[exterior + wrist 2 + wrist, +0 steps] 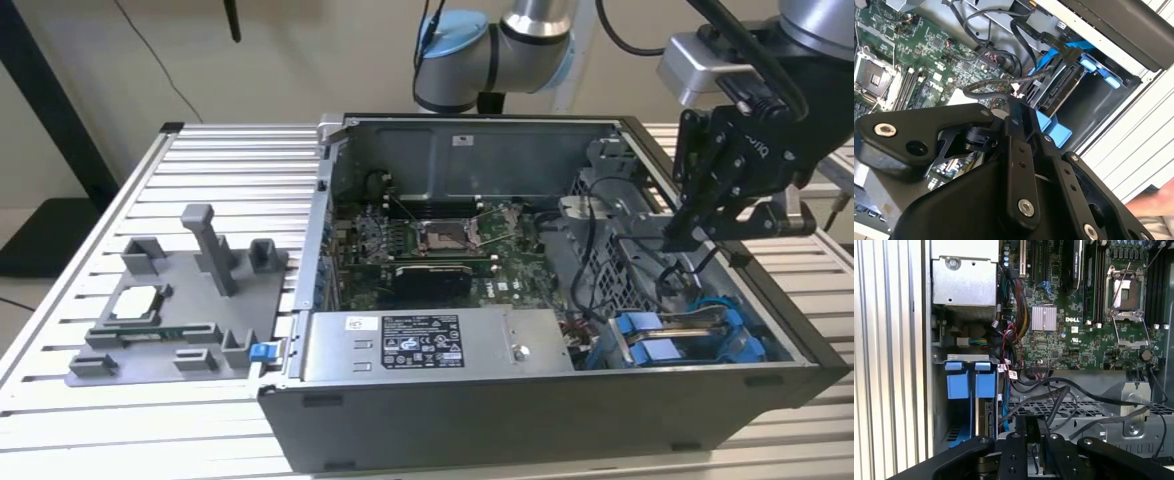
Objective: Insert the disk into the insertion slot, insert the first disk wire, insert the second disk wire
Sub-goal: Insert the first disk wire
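Disk [1058,91] seated on edge in the insertion slot [1055,129] of the drive cage, at a corner of the open computer case [534,425]; blue tabs [985,384] mark the bay. Hand [683,238] hangs just above the cage, among loose black cables [1064,395]; it is closed, but we cannot tell whether it grips anything. Case rests on the ribbed metal surface [200,150].
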### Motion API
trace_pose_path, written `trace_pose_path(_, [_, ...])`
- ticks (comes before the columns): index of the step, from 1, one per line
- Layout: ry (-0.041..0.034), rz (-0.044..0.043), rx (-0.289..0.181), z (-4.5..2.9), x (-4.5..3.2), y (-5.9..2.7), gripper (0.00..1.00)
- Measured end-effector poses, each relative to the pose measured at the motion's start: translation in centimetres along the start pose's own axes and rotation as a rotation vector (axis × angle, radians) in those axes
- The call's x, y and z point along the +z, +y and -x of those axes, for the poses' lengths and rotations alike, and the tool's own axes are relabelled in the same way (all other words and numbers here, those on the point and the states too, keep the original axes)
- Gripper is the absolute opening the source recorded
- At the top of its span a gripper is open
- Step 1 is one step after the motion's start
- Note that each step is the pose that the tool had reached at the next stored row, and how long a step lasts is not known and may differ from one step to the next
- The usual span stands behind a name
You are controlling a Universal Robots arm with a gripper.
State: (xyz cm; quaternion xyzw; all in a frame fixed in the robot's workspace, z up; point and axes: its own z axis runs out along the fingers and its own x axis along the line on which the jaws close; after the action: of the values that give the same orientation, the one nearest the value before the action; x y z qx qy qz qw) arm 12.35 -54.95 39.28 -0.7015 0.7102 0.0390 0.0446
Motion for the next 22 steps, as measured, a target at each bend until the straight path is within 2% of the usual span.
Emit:
trace_pose_path(5, [0.0101,0.0002,0.0,-0.16,0.07,-0.14,0.0])
trace_pose_path(15, [0.0436,0.0006,0.0,-0.68,0.35,-0.55,0.0])
trace_pose_path(22, [0.045,0.0006,0.0,-0.71,0.39,-0.59,0.0])
